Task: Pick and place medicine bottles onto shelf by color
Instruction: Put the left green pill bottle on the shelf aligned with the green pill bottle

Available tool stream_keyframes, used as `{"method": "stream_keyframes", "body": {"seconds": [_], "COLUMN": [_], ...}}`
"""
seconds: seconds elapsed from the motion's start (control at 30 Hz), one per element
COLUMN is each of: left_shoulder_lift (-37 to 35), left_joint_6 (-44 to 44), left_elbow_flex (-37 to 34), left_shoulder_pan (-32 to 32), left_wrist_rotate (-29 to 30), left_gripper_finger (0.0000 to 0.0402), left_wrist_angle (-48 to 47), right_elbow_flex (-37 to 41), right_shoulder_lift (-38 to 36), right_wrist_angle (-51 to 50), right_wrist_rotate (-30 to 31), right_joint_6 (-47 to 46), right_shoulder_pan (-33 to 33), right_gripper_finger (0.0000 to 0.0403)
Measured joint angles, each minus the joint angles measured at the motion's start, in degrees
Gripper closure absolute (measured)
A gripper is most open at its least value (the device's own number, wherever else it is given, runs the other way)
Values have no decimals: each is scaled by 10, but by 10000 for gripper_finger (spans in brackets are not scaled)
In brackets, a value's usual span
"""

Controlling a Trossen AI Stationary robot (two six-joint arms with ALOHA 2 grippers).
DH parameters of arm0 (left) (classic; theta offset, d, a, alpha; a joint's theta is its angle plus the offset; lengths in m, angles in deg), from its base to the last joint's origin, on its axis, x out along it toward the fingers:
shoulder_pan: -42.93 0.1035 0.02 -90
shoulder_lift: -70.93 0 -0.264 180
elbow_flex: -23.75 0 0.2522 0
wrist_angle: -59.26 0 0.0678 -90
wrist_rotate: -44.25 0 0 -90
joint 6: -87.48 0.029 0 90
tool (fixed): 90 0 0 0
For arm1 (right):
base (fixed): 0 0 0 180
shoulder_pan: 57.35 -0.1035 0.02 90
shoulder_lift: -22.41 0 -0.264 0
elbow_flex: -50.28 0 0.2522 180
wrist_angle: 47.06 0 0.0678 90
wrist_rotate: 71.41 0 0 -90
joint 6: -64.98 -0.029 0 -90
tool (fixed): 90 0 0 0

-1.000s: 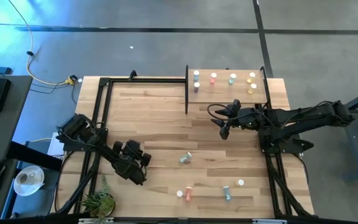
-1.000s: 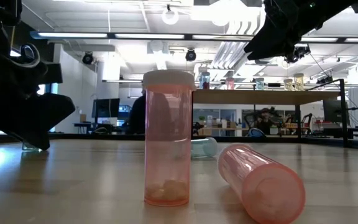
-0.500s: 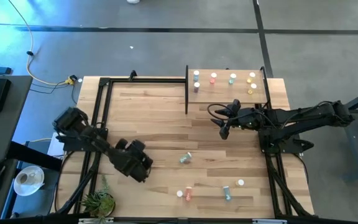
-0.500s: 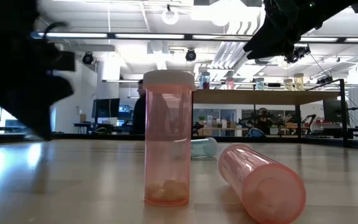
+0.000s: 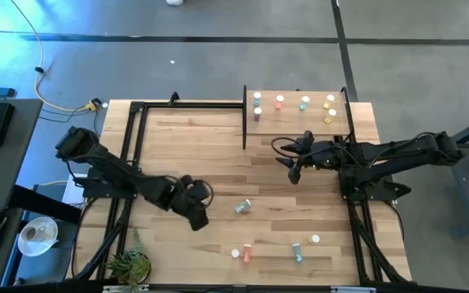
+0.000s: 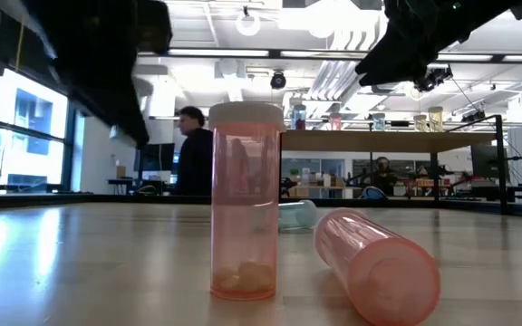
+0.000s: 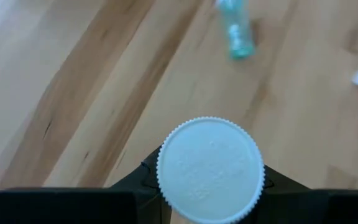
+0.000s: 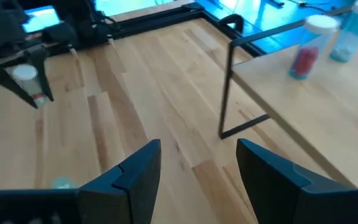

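Bottle clamped in left claw; right claw spread near shelf

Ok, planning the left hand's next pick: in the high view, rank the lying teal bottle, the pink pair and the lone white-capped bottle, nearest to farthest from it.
From the left hand:
1. Teal bottle, just to its right, mid-table.
2. Pink pair, by the table's bottom edge.
3. White-capped bottle, far right.
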Motion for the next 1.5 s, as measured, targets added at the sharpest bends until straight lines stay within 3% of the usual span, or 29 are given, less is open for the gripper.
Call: {"method": "stream_keyframes", "body": {"seconds": [0.3,0.9,1.3,1.5], "left_shoulder_lift": [4,4,4,4], "left_joint_6": [152,407,431,417], "left_elbow_flex": [0,1,1,1], "left_shoulder_pan": [69,148,181,188], "left_wrist_rotate": [-87,-114,-114,-113], "left_gripper_finger": [312,312,312,312], "left_wrist_angle": [83,175,213,221], "right_elbow_flex": [1,0,-15,-64], "right_shoulder_lift": [14,130,253,318], "right_wrist_angle": [12,222,450,453], "right_wrist_rotate": [-52,-190,-231,-233], "right_joint_6": [9,113,245,251], "right_shoulder_pan": [0,0,0,8], "right_gripper_finger": [201,201,201,201]}}
